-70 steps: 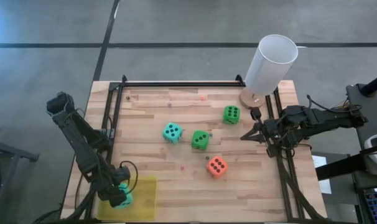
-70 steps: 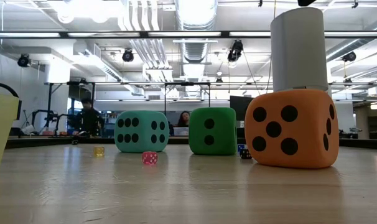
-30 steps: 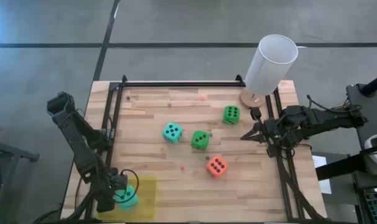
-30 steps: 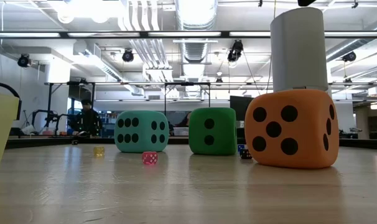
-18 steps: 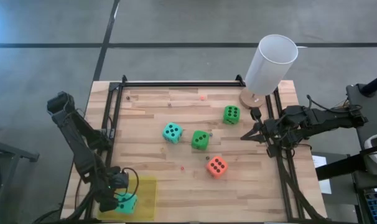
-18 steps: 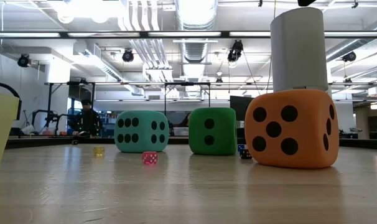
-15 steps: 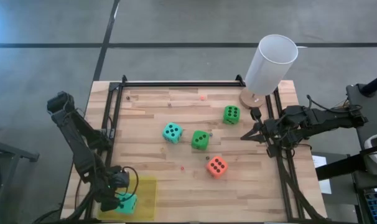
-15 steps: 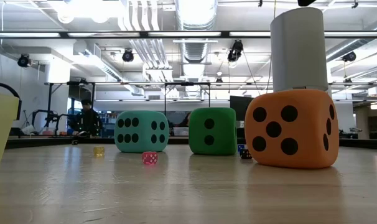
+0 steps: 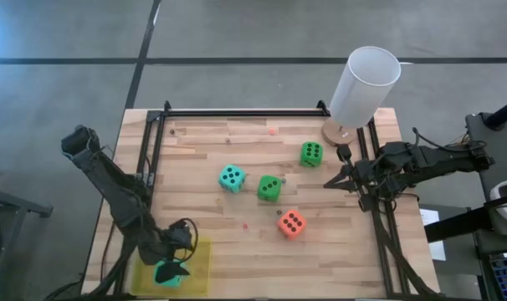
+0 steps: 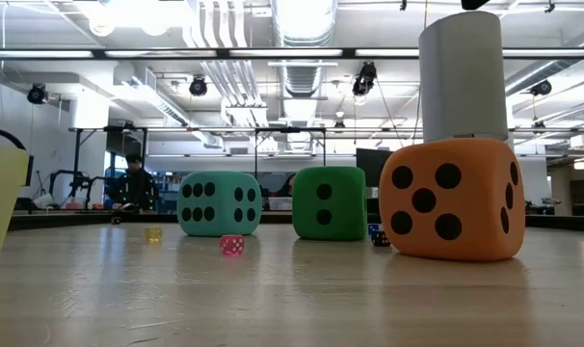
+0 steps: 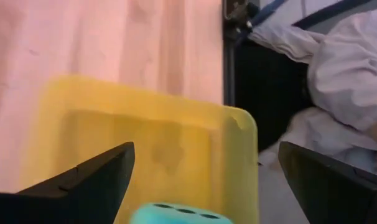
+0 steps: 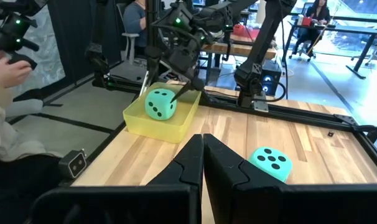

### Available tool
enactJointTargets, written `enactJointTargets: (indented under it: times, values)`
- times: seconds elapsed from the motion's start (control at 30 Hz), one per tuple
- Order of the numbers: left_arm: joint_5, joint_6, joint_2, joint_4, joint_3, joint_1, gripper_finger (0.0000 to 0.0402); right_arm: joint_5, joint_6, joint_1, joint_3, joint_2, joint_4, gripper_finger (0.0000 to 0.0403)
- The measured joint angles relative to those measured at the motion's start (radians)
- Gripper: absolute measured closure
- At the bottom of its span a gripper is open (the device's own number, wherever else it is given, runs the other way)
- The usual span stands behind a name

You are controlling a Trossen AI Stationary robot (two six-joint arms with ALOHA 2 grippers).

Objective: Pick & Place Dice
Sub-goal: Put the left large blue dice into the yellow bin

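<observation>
Left gripper (image 9: 171,269) over the yellow tray (image 9: 199,251) at the near-left corner of the worktop (image 9: 237,142), jaws spread wide, holding nothing. One teal die (image 9: 166,273) sits in the tray between and just below my fingers; the right wrist view shows it there (image 12: 160,103), resting on the tray floor with my fingertips close above it.

Right gripper (image 9: 330,182) parked at the right edge of the worktop, jaws closed, empty.

Dice left out on the wood: second teal die (image 9: 231,177), green die (image 9: 269,187) just beside it, another green die (image 9: 311,154) farther back, orange-red die (image 9: 291,223) nearest the front. White cylinder (image 9: 364,85) stands at the back-right corner, apart from all of them.

Judged stage: one placed, four to go.

Risks from here:
- Lifting out of the tray. My fingers stand close to the placed die; a slanted retreat could clip it and tip it over the low tray wall.
- The tray looks light; a finger catching its rim could drag it.
- Teal and green neighbours stand close. Open jaws descending on one may nudge the other.
- Soft cubes: an off-centre pinch may squeeze one out sideways.
</observation>
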Motion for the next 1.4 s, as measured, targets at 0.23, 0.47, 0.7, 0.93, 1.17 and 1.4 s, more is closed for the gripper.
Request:
enactJointTargets:
  times: [0.23, 0.47, 0.7, 0.93, 1.17, 1.4]
  values:
    - [0.171, -0.199, 0.063, 0.033, 0.004, -0.002, 0.0002, 0.0, 0.0, 0.0, 0.0, 0.0, 0.0, 0.0394]
    - [0.253, -0.23, 0.069, 0.052, 0.006, -0.004, 0.0002, 0.0, 0.0, 0.0, 0.0, 0.0, 0.0, 0.0394]
    - [0.303, -0.301, 0.069, 0.032, 0.001, -0.004, 0.0002, 0.0, 0.0, 0.0, 0.0, 0.0, 0.0, 0.0394]
    - [0.384, -0.407, 0.068, 0.004, 0.002, -0.004, 0.0002, 0.0, 0.0, 0.0, 0.0, 0.0, 0.0, 0.0394]
    - [0.452, -0.477, 0.068, -0.022, 0.001, -0.004, 0.0002, 0.0, 0.0, 0.0, 0.0, 0.0, 0.0, 0.0394]
    - [0.514, -0.552, 0.068, -0.04, 0.001, -0.004, 0.0002, 0.0, 0.0, 0.0, 0.0, 0.0, 0.0, 0.0394]
